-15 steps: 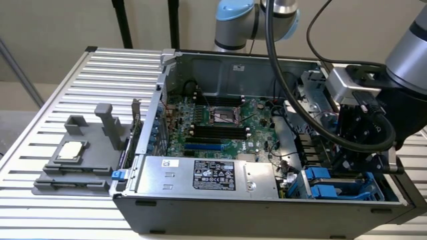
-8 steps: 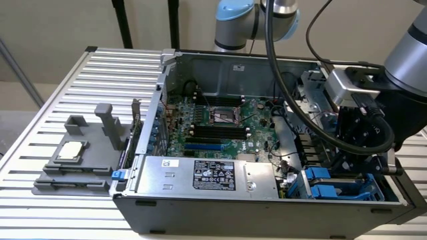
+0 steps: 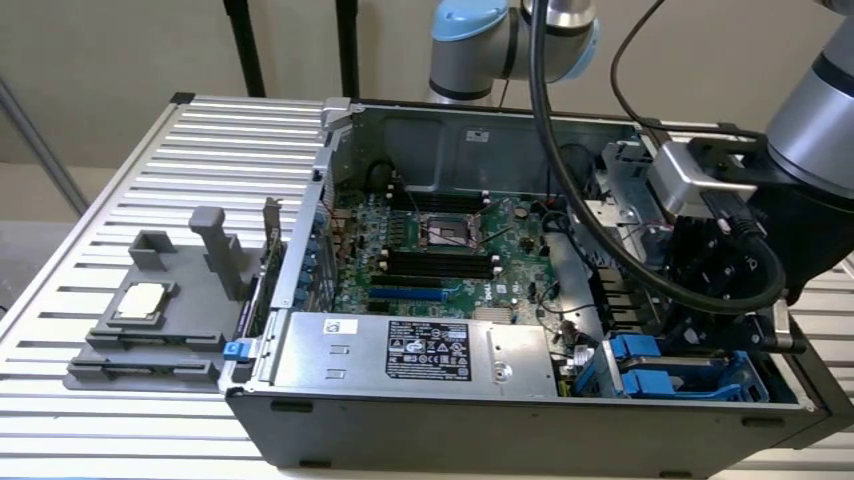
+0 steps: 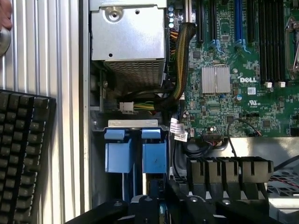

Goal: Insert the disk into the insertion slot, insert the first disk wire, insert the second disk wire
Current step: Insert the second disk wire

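Insertion slot [image 3: 674,375] beside power-supply box [image 3: 400,350]

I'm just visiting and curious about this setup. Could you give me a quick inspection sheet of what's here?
Surface: ribbed metal table carrying an open computer case.
Job's things: insertion slot with bright blue tabs, beside the power-supply box.
Clutter: grey fixture; keyboard.
Grippers: gripper just above the slot.
Cables: wire bundle from the power supply; black hose on the arm.
Surroundings: plain wall.

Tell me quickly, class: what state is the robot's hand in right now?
Hand: over the blue drive cage; nearly shut, and no held object can be made out.
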Robot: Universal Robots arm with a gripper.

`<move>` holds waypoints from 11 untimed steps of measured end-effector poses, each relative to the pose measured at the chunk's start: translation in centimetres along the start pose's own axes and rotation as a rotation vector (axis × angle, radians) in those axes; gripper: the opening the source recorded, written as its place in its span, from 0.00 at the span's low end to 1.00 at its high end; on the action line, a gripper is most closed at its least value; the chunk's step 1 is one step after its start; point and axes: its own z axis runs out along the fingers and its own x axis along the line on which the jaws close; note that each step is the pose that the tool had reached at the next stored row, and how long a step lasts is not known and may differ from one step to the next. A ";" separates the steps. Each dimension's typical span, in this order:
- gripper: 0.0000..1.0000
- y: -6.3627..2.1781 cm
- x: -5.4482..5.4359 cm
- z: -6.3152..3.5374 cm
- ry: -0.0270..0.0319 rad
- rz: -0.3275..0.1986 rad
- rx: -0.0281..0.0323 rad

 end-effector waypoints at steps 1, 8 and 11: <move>0.24 0.00 0.0 -0.11 0.0005 0.000 0.0000; 0.24 0.49 0.1 -1.31 0.0007 0.000 0.0006; 0.24 1.15 0.1 -1.40 0.0003 0.000 0.0077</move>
